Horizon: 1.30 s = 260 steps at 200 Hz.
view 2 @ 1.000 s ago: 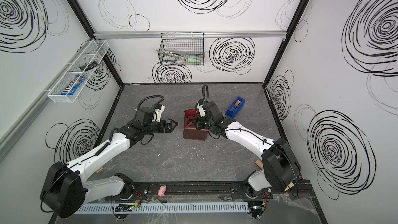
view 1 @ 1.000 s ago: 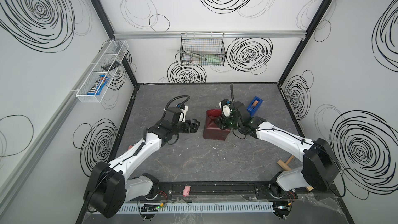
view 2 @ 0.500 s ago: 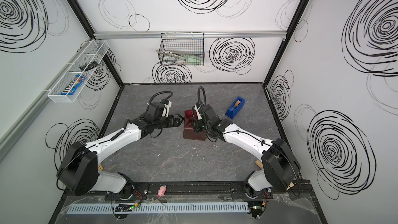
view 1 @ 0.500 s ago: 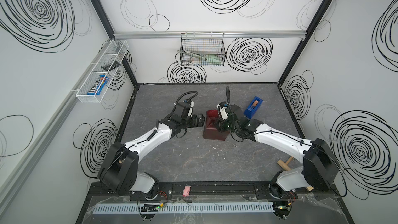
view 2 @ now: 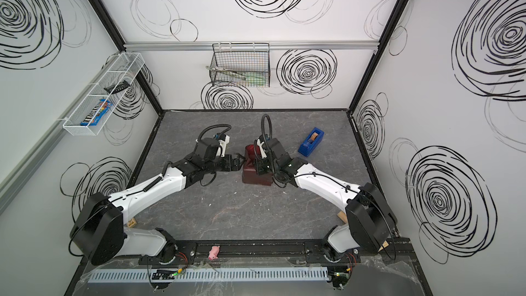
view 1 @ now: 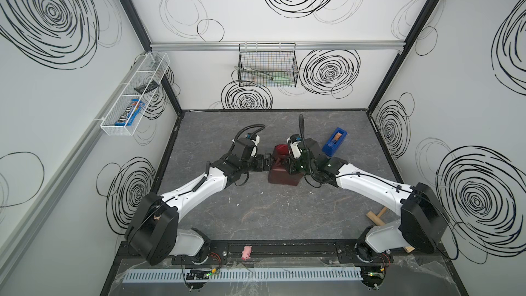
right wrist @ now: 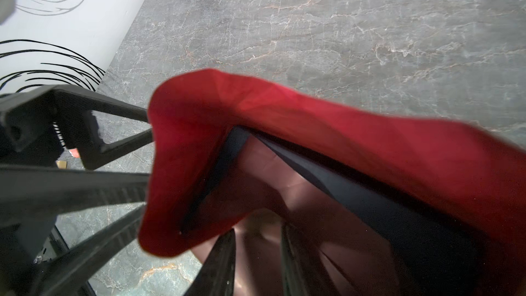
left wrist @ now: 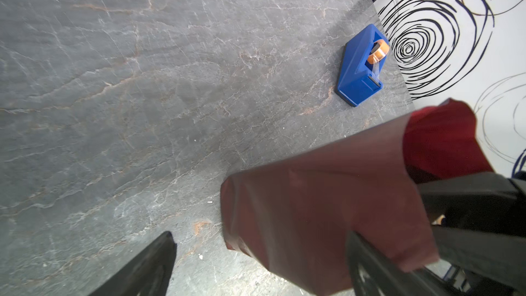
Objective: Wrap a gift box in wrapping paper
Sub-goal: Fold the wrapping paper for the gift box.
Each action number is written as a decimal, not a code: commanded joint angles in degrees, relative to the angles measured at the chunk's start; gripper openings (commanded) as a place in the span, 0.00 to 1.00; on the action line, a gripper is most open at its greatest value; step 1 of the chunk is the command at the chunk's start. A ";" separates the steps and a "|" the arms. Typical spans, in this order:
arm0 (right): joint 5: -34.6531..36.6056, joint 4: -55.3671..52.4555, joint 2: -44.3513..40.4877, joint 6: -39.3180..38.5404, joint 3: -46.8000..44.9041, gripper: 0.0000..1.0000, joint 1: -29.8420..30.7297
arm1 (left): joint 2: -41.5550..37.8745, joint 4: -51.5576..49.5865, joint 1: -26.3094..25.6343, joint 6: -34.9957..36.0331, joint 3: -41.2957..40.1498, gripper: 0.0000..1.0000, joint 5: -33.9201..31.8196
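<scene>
The gift box [right wrist: 370,195] shows only as a dark navy edge under the wrapping paper [right wrist: 256,115], whose red flap stands up beside it. In both top views the maroon-wrapped bundle [view 1: 280,176] [view 2: 253,177] sits mid-table. My right gripper [view 1: 293,166] [right wrist: 257,254] points down on top of it, jaws a narrow gap apart, tips on the paper. My left gripper [view 1: 267,162] [view 2: 237,162] is wide open at the bundle's left side. In the left wrist view the paper-covered corner [left wrist: 313,209] lies between its fingers [left wrist: 148,269].
A blue tape dispenser [view 1: 335,142] [left wrist: 360,66] stands behind and right of the bundle. A wire basket [view 1: 267,66] hangs on the back wall and a white wire shelf [view 1: 133,95] on the left wall. A wooden piece [view 1: 375,216] lies by the right arm's base.
My left arm has swung right, bringing its open gripper up against the bundle's left side. The right gripper has shifted slightly left on top of the bundle.
</scene>
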 commanded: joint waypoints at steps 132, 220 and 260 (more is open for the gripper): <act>-1.54 -1.73 1.21 -1.22 0.38 0.33 -0.33 | -1.46 9.36 -10.13 14.15 -3.25 0.70 -15.20; -2.36 -1.20 1.16 -1.40 0.38 0.33 -0.68 | 0.20 11.98 -10.72 13.79 -3.55 0.47 -11.96; -2.40 -0.84 0.71 -1.37 -0.09 0.33 -0.68 | 0.65 12.79 -10.88 13.43 -4.07 0.35 -10.77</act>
